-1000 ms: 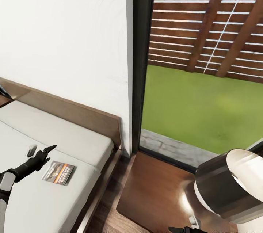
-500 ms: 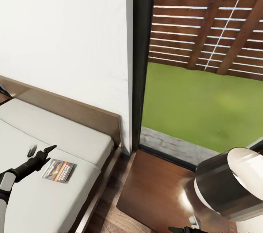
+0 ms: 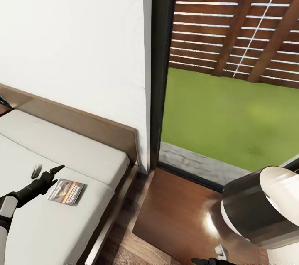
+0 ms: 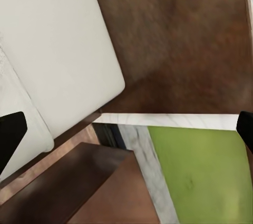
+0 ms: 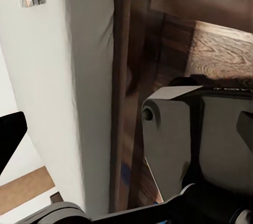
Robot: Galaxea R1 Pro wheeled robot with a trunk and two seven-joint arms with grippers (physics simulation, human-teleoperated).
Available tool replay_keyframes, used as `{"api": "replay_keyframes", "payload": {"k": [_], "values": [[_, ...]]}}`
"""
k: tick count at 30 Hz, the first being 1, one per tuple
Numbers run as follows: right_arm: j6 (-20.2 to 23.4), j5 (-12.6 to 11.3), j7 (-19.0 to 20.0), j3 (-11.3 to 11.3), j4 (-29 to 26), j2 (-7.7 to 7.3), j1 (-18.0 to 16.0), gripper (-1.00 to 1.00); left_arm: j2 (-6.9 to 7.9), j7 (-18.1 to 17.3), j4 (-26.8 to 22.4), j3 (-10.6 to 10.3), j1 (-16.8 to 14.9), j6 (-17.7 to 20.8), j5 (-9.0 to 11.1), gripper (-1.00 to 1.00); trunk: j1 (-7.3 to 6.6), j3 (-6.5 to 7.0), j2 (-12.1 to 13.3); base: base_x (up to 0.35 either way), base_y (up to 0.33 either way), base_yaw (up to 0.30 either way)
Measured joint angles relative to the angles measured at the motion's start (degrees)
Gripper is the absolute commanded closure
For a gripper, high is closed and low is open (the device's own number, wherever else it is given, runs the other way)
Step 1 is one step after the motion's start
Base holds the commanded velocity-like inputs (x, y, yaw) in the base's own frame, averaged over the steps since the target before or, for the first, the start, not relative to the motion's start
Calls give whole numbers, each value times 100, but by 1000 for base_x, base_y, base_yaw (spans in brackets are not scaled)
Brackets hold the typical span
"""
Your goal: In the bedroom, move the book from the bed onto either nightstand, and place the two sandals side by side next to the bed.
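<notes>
1. Above the mattress, we see the left gripper (image 3: 46, 173), fingers spread apart and holding nothing.
2. Just beside its tips, the book (image 3: 66, 192) lies flat on the bed (image 3: 83, 161).
3. Beyond the bed edge stands the nightstand (image 3: 178, 211).
4. We cannot tell the right gripper's (image 3: 207, 261) state.

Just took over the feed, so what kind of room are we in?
Most likely a bedroom: a low bed with wooden headboard, a dark nightstand beside it, and a tall window onto grass.
</notes>
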Motion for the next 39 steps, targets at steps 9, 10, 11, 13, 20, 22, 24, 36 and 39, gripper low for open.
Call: {"api": "replay_keyframes", "payload": {"k": [9, 10, 11, 13, 20, 22, 24, 36, 39], "values": [[0, 0, -1, 1, -1, 0, 1, -100, -25, -4, -2, 0, -2, 0, 0, -100, 0, -72, 0, 0, 0, 0], [0, 0, -1, 1, -1, 0, 1, -100, -27, -4, -2, 0, -1, 0, 0, -100, 0, -80, 0, 0, 0, 0], [0, 0, -1, 0, -1, 2, 0, -100, -30, -4, -1, 0, 0, 0, 0, -100, 0, -88, 0, 0, 0, 0], [0, 0, 0, 2, 0, 4, 1, -100, -33, -4, 0, 0, -1, 0, 0, -100, 0, -105, 0, 0, 0, 0], [0, 0, -1, 3, -1, 7, 0, -100, -35, -4, 0, 0, -3, 0, 0, -100, 0, -161, 0, 0, 0, 0], [0, 0, -1, 2, -1, 8, -1, -100, -35, -4, 0, 0, -2, 0, 0, -100, 0, -177, 0, 0, 0, 0], [0, 0, 0, 4, -1, 6, -1, -100, -35, -4, 0, 0, -2, 0, 0, -100, 0, -193, 0, 0, 0, 0], [0, 0, -8, 4, 0, 9, -1, -100, -29, -7, 0, 8, 0, 6, 1, -100, 0, -289, 0, 0, 0, 0], [0, 0, -8, 4, -1, 9, -1, -100, -27, -11, 0, 9, 0, 8, 4, -100, 0, -314, 0, 0, 0, 0]]}}
